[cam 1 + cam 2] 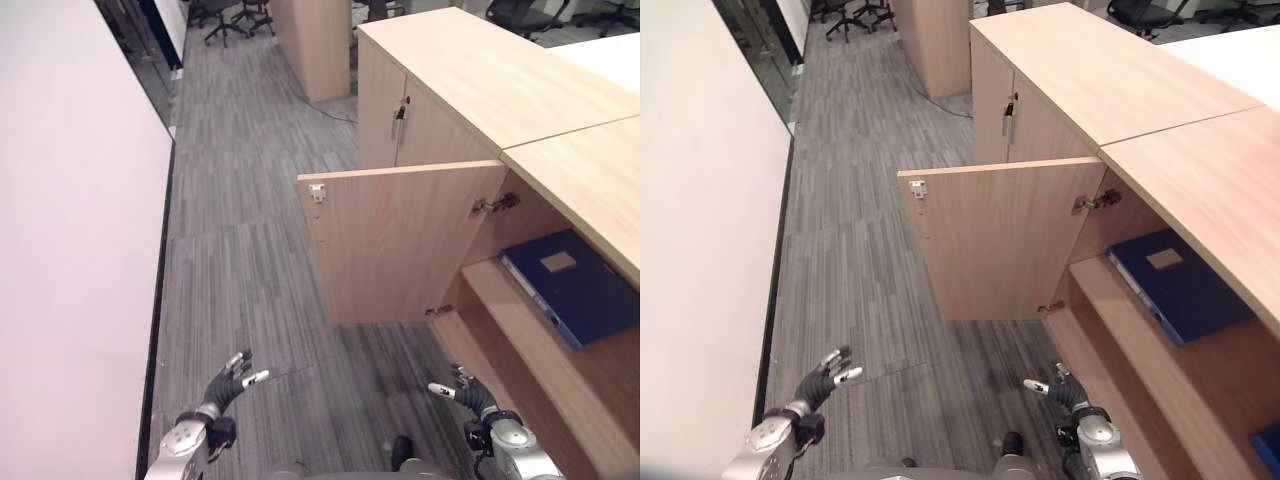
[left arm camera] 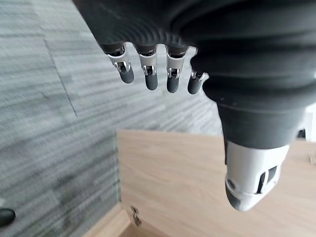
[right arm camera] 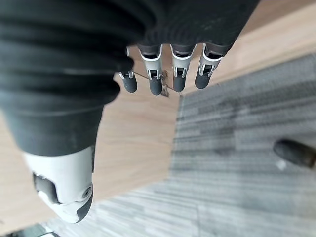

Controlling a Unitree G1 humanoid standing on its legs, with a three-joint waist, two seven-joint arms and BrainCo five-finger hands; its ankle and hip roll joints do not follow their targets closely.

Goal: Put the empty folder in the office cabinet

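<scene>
fingers loosely spread and holding nothing, the left hand (image 1: 228,385) and right hand (image 1: 468,392) hang low over the grey carpet (image 1: 240,260) — the blue folder (image 1: 570,283) lies flat on a shelf inside the office cabinet (image 1: 480,90), its door (image 1: 400,240) swung open.

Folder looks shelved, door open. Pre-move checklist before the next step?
1. Blue folder lying flat on the cabinet shelf: ok.
2. Left hand free, fingers relaxed over the carpet, holding nothing: ok.
3. Right hand free, low beside the cabinet, holding nothing: ok.
4. Cabinet door shut: not ok, it stands wide open.
5. Folder clear of the door's swing: ok.
6. Folder empty: cannot tell.
</scene>
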